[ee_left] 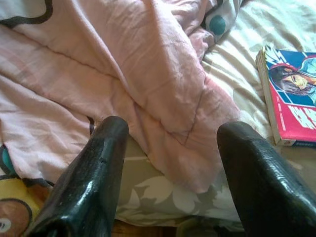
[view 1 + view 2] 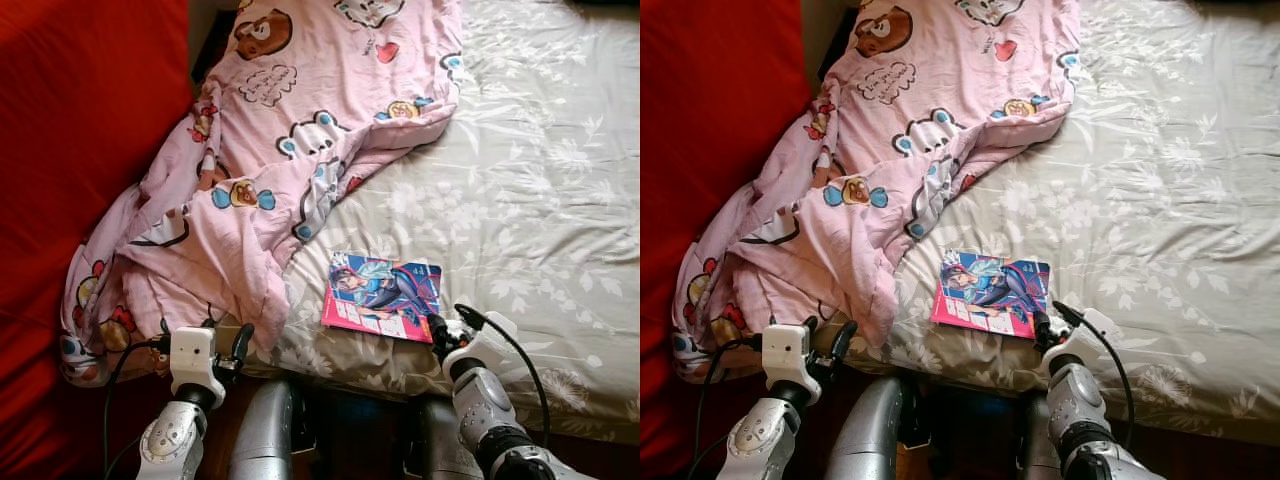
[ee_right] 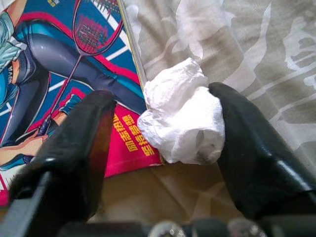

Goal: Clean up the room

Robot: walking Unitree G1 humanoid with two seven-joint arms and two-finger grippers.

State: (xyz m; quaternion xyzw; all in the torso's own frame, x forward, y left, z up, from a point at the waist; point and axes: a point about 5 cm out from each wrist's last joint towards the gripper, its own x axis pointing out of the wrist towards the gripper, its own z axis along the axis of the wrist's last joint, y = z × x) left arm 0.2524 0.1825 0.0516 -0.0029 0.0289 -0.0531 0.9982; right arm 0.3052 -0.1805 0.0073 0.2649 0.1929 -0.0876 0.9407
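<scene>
Both tools [image 3: 158, 143] spread: right straddles crumpled tissue [image 3: 182, 121] beside book [image 3: 64, 74].

Light: warm daylight, brightest toward one o'clock
Shadow: dim at six o'clock
Focus: head views sharp; wrist close-ups slightly soft

I counted one bed [image 2: 560, 180], spread with a single pale floral sheet. One pink cartoon blanket [image 2: 290, 130] lay rumpled across its corner. There was one comic book [image 2: 382, 295] on the sheet, and one crumpled white tissue [image 3: 183, 121] just beside the book's edge. One red surface [image 2: 80, 150] stood along the bed's side. Of the robot I made out two hands: one left hand [image 2: 238, 345] and one right hand [image 2: 450, 325], each with two black fingers.
</scene>
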